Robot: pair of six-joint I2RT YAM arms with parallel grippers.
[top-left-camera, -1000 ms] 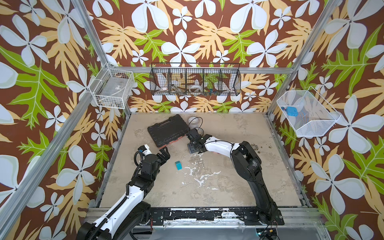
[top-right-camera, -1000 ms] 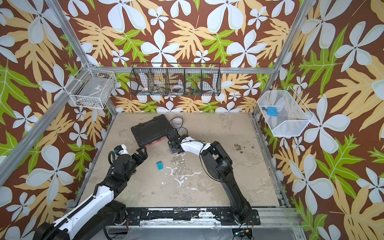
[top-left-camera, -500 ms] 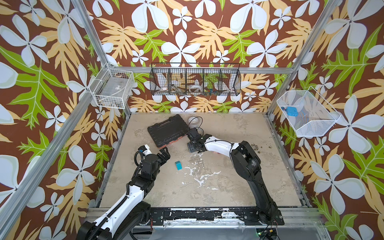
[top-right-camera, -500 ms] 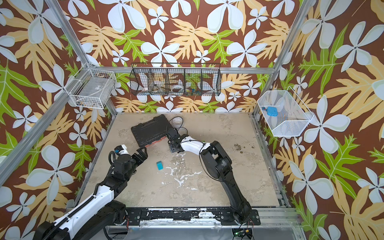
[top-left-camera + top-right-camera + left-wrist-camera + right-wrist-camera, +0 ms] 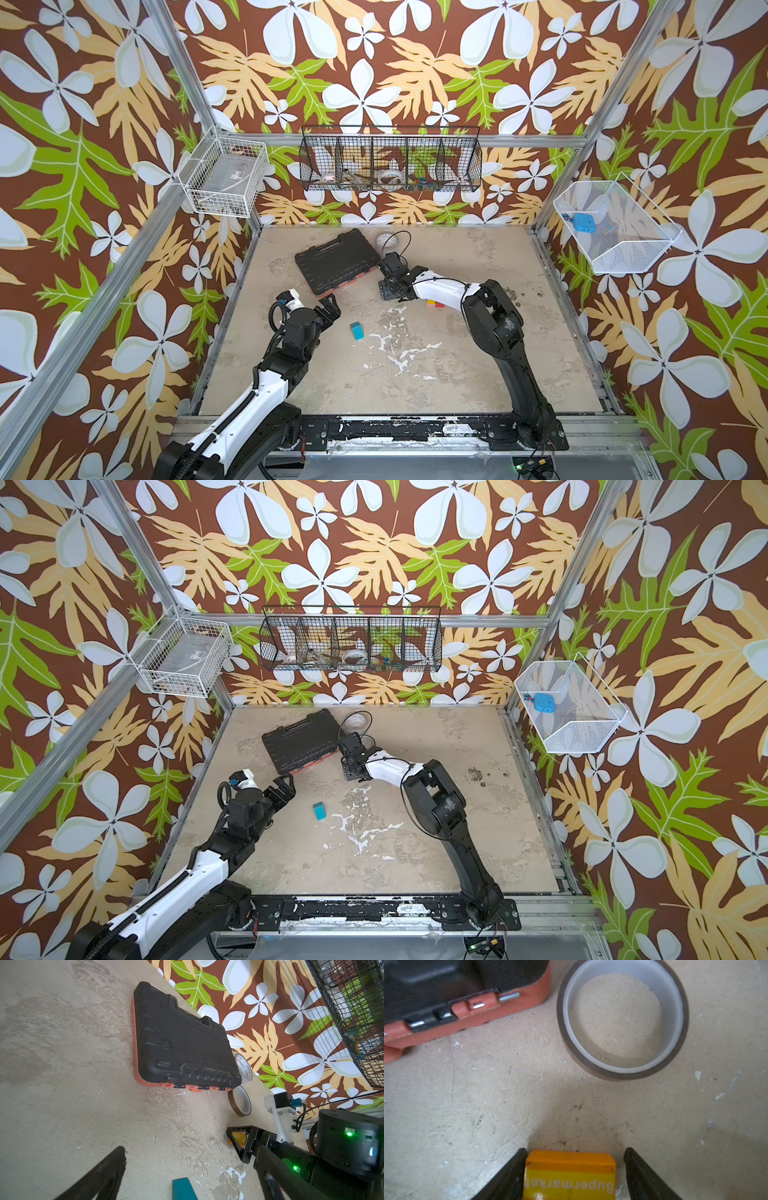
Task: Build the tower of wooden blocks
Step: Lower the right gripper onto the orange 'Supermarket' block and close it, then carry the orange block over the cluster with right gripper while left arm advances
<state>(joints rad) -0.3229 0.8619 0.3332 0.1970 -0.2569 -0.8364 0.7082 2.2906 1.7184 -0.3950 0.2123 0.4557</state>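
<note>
a worn beige table sits inside walls papered with big leaves and flowers. a yellow block printed "supermarket" lies on the table, in the far middle, between the fingers of the right gripper. one finger touches its side and the other stands a little off, so the pincer is spread around the block and not pinching it. bits of red and yellow blocks peep out from under the right forearm. a teal block lies alone, nearer and to the left. just left of it the left gripper is spread wide with nothing between its fingers. beyond the yellow block lies a brown tape roll, just beside a corner of a black case. a white tape roll stands at the case's far right corner
</note>
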